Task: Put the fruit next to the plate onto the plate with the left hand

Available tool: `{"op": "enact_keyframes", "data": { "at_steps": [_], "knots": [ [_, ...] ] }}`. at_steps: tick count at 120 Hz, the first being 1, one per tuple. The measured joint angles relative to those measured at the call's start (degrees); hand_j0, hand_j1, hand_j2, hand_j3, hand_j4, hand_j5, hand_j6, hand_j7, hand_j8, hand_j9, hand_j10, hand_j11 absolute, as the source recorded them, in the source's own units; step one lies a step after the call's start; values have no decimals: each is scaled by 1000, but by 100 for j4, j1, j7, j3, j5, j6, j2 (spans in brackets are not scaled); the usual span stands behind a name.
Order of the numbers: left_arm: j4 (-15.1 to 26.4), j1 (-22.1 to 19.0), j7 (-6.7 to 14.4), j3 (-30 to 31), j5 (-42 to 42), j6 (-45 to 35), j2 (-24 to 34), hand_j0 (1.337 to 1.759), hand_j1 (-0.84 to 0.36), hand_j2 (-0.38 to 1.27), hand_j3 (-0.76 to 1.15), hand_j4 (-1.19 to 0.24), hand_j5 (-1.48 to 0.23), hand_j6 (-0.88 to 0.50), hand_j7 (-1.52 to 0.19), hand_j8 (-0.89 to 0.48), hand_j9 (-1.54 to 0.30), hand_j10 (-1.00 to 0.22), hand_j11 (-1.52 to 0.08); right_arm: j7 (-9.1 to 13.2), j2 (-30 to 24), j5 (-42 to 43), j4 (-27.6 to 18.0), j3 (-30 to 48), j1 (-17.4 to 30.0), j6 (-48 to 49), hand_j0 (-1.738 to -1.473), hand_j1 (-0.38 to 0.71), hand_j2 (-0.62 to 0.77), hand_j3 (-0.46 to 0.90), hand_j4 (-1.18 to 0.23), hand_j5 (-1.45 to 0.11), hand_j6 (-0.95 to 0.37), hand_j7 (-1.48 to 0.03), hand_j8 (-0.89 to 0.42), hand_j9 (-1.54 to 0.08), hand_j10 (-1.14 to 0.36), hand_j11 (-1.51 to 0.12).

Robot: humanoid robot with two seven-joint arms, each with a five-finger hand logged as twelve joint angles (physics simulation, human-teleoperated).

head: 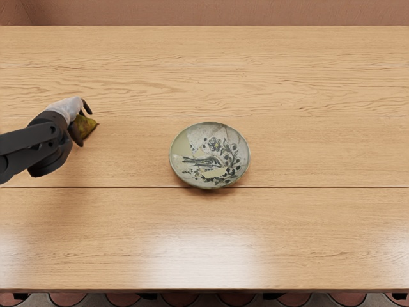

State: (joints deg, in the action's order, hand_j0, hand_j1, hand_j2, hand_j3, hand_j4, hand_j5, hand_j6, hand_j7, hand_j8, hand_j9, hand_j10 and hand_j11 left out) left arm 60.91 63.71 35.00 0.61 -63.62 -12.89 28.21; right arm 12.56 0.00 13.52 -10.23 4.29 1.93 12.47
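A round ceramic plate with a dark bird-and-flower pattern lies near the middle of the wooden table. Far to its left, my left hand comes in from the left edge on a dark arm, its fingers curled around a yellowish-brown fruit. Only the right part of the fruit shows past the fingers. The fruit sits at table level, and I cannot tell whether it is lifted. A wide stretch of bare wood separates it from the plate. The right arm is out of view.
The wooden table fills the view, with its front edge at the bottom. A reddish-brown wall runs along the far edge at the top.
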Motion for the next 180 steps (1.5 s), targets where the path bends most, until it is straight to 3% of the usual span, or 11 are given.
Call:
{"op": "enact_keyframes", "data": {
  "at_steps": [48,84,124,172,180],
  "knots": [
    [-2,-4,-2,-6,21,75,-36,1656,-221,106,0,-534,-617,-415,-648,-426,-673,-525,-672,1,0,1,0,-1,0,0,-1658,-323,-4,0,-22,-28,-21,-28,-22,-28,-22,-28],
    [-3,-4,1,-4,45,133,-59,1657,-227,248,0,-551,-643,-460,-675,-520,-701,-554,-700,1,0,1,0,0,0,-1,-1658,-323,-5,0,-22,-28,-22,-28,-22,-28,-22,-28],
    [-1,-29,6,-12,6,134,-60,1654,-201,157,0,-526,-683,-424,-738,-486,-756,-591,-750,1,0,2,1,-2,0,0,-1658,-323,-5,0,-22,-28,-22,-28,-22,-28,-22,-28],
    [-2,-13,2,-24,149,206,-26,1651,-269,314,0,-445,-816,-354,-861,-406,-876,-585,-885,0,0,1,0,0,0,0,-1658,-323,-5,0,-21,-28,-21,-28,-21,-28,-22,-28],
    [-6,84,2,-41,399,230,0,1651,-217,231,0,-471,-844,-382,-871,-422,-884,-588,-896,1,0,1,0,-1,0,1,-1658,-323,-4,0,-21,-28,-21,-28,-21,-28,-21,-28]
  ]
}}
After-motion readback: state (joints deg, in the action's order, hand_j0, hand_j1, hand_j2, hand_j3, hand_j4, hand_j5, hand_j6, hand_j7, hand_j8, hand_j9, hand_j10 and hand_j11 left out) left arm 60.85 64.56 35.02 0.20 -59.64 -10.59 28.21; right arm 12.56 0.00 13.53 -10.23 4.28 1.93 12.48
